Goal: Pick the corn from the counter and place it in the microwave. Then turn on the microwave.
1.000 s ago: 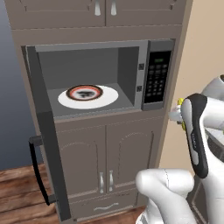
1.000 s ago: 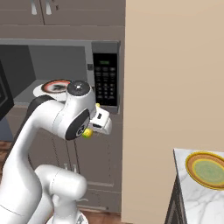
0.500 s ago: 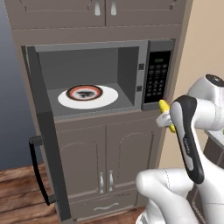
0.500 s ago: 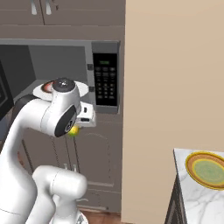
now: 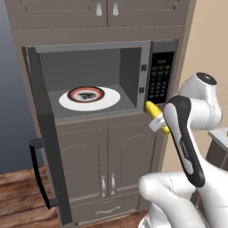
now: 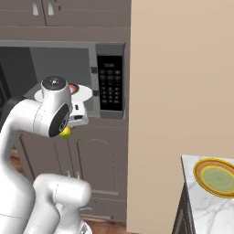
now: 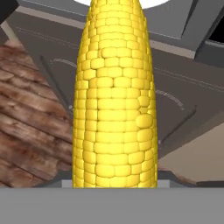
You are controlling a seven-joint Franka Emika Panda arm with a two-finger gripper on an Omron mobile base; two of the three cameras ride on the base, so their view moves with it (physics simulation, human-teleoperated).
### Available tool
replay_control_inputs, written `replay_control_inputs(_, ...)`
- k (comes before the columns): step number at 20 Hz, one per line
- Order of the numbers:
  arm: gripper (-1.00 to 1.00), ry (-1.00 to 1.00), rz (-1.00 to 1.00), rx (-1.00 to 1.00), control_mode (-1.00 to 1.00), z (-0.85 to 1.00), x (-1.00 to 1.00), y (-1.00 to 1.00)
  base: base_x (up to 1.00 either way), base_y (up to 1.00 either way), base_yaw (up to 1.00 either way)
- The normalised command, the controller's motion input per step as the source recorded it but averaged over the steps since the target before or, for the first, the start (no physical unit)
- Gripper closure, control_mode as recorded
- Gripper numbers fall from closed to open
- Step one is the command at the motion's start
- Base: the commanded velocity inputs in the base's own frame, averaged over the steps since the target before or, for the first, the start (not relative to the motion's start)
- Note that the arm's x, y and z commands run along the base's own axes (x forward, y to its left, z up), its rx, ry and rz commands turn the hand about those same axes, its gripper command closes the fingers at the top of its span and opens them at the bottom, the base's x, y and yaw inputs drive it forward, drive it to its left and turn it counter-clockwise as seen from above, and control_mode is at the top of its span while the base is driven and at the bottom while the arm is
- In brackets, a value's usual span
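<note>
The gripper (image 5: pixel 156 119) is clamped on the corn (image 5: pixel 156 115), a tapered yellow cob of bumpy kernels that juts out past the fingers just in front of the microwave's (image 5: pixel 129 62) lower right corner, below the black keypad (image 5: pixel 159 79). Beyond the gripper, inside the open grey cavity, a smooth round white plate (image 5: pixel 109 99) carries a dark-rimmed dish (image 5: pixel 86 93). Well off to the gripper's right, the marbled pale bench (image 6: pixel 201 208) holds a round yellow-green plate (image 6: pixel 216 176).
</note>
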Motion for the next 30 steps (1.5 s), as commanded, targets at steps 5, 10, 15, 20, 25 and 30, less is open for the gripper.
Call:
replay_control_inputs(5,1.00,-0.12,0.12,-0.03,-1.00,0.05,0.03,0.30,0.00,0.00,0.00)
replay_control_inputs(10,1.00,-0.17,0.05,-0.02,-1.00,0.05,0.00,0.27,0.00,0.00,0.00)
replay_control_inputs(15,1.00,-0.09,0.00,-0.01,-1.00,0.17,0.00,0.25,0.00,0.00,0.00)
replay_control_inputs(20,1.00,-0.01,0.00,-0.01,-1.00,0.31,0.02,0.24,0.00,0.00,0.00)
replay_control_inputs(25,1.00,0.00,0.00,-0.01,-1.00,0.31,0.06,0.22,0.00,0.00,0.00)
replay_control_inputs(30,1.00,0.00,0.00,-0.02,-1.00,0.21,0.11,0.21,0.00,0.00,0.00)
